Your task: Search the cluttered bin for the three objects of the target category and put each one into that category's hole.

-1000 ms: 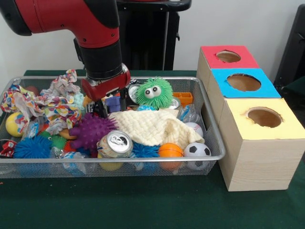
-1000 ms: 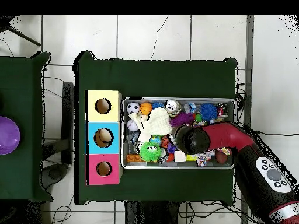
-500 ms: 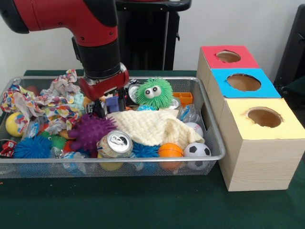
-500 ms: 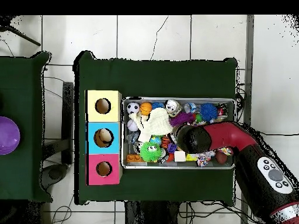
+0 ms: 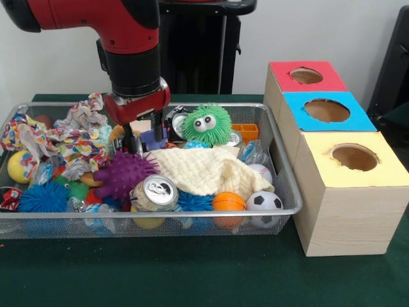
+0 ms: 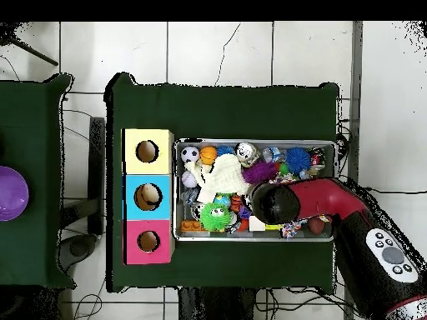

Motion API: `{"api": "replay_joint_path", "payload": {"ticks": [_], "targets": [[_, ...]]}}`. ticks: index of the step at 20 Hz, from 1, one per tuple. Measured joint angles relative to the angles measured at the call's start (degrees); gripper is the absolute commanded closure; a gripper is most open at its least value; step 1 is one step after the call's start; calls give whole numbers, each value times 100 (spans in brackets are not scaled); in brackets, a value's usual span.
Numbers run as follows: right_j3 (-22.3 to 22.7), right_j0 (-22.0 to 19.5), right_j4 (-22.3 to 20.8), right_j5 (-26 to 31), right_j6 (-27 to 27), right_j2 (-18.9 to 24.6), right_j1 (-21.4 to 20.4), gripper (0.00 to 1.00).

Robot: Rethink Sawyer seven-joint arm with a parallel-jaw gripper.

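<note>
The bin [image 5: 192, 213] is a wire-mesh basket full of toys, balls, cloths and cans; it also shows in the overhead view [image 6: 250, 142]. The hole with the red surround [image 5: 306, 75] is on the farthest wooden box, right of the bin, and shows in the overhead view [image 6: 148, 242]. My gripper [image 5: 143, 137] hangs in the bin's back middle, open and empty, just above a purple block [image 5: 152, 137] and left of a green fuzzy toy [image 5: 206, 123]. In the overhead view the arm [image 6: 275, 200] hides the gripper.
A purple spiky ball [image 5: 123, 174], a can [image 5: 155, 190] and a cream knitted cloth [image 5: 208, 169] lie in front of the gripper. A patterned cloth [image 5: 57, 137] lies to its left. Boxes with a blue hole [image 5: 326, 110] and a yellow hole [image 5: 354, 157] stand nearer.
The gripper has risen a little and drawn slightly toward the bin's back. The things in the bin have not visibly moved.
</note>
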Motion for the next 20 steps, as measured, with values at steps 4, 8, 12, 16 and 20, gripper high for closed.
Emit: {"api": "replay_joint_path", "payload": {"ticks": [4,8,12,16,20], "targets": [[82,175,171,-234,86,-290,-174,0],[159,315,356,-571,193,-603,-276,0],[197,455,520,-834,339,-935,-312,0],[197,556,650,-909,375,-1170,-317,0],[193,595,741,-910,375,-1287,-306,0]]}}
